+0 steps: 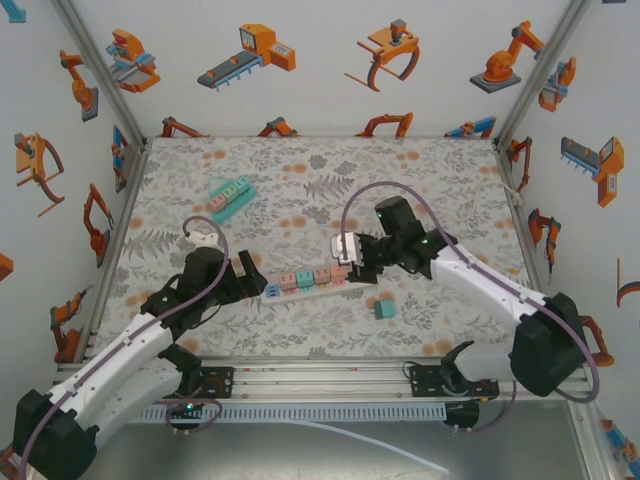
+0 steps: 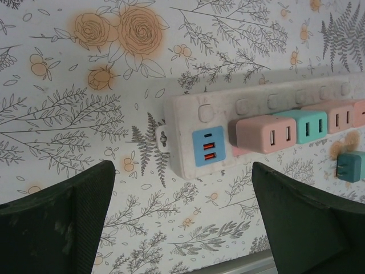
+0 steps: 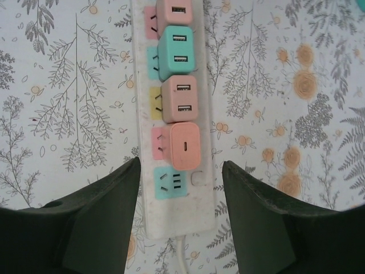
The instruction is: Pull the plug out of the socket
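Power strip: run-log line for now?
phase: pre-grasp | left gripper: open, at power strip USB end | right gripper: open, over cord end by pink plug | teal plug: loose on table

The left arm (image 1: 130, 345) reaches from the near left corner toward the middle, its elbow bent. The left claw (image 1: 250, 272) points to the right and is held low, with its two fingers (image 2: 63, 217) spread wide apart. The right arm (image 1: 480, 280) comes from the near right and stretches to the left. The right claw (image 1: 352, 262) points left and slightly down, and its fingers (image 3: 268, 217) also stand apart.
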Tool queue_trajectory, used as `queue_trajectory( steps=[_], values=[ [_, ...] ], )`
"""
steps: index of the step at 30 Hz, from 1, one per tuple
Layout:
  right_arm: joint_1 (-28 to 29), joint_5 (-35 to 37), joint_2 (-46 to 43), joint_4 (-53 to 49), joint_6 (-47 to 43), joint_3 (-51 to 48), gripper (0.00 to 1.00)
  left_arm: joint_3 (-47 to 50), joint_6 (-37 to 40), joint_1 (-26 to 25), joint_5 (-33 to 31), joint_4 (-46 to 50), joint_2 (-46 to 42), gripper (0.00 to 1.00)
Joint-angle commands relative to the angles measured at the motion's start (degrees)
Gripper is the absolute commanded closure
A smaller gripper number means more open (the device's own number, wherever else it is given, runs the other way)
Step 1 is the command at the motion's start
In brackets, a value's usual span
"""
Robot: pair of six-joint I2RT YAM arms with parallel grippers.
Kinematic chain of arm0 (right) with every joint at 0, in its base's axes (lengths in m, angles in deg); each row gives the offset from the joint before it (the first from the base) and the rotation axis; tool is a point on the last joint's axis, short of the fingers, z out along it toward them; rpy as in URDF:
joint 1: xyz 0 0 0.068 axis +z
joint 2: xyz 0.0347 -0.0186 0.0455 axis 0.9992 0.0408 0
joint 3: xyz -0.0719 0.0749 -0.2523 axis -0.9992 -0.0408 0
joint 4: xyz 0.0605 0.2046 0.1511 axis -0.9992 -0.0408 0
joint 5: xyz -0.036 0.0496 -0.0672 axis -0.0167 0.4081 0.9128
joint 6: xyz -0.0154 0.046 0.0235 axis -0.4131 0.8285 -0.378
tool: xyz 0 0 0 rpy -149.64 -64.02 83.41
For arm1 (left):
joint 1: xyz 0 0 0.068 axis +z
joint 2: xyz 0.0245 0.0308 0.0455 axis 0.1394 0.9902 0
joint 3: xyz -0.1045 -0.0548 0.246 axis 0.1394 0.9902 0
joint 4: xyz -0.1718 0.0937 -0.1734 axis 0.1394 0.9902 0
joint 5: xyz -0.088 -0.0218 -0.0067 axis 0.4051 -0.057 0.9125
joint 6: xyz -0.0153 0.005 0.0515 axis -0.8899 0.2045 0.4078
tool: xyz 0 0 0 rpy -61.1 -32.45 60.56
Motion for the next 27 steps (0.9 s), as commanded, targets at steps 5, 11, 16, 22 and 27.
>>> queue_trajectory(
  steps=[5, 11, 16, 22, 27],
  values=[
    [1.3, -0.9, 9.8, -4.4, -6.2, 5.7, 0.45, 2.7, -2.1, 0.6, 2.0, -7.2, 4.4, 0.03],
    [1.5, -1.2, 15.6, -3.9, -6.2, 7.7, 0.48, 3.1, -2.5, 1.1, 2.1, -7.6, 8.2, 0.01],
    [1.6, -1.3, 18.6, -3.7, -6.4, 8.2, 0.54, 4.2, -2.8, 1.2, 1.7, -9.0, 8.8, 0.05],
    [1.8, -1.1, 20.0, -4.1, -6.3, 8.4, 0.63, 3.8, -3.1, 1.3, 2.8, -9.9, 11.2, 0.11],
    [2.0, -1.2, 20.0, -5.4, -6.5, 9.0, 0.71, 4.0, -3.1, 1.3, 3.8, -12.5, 13.9, 0.17]
  ],
)
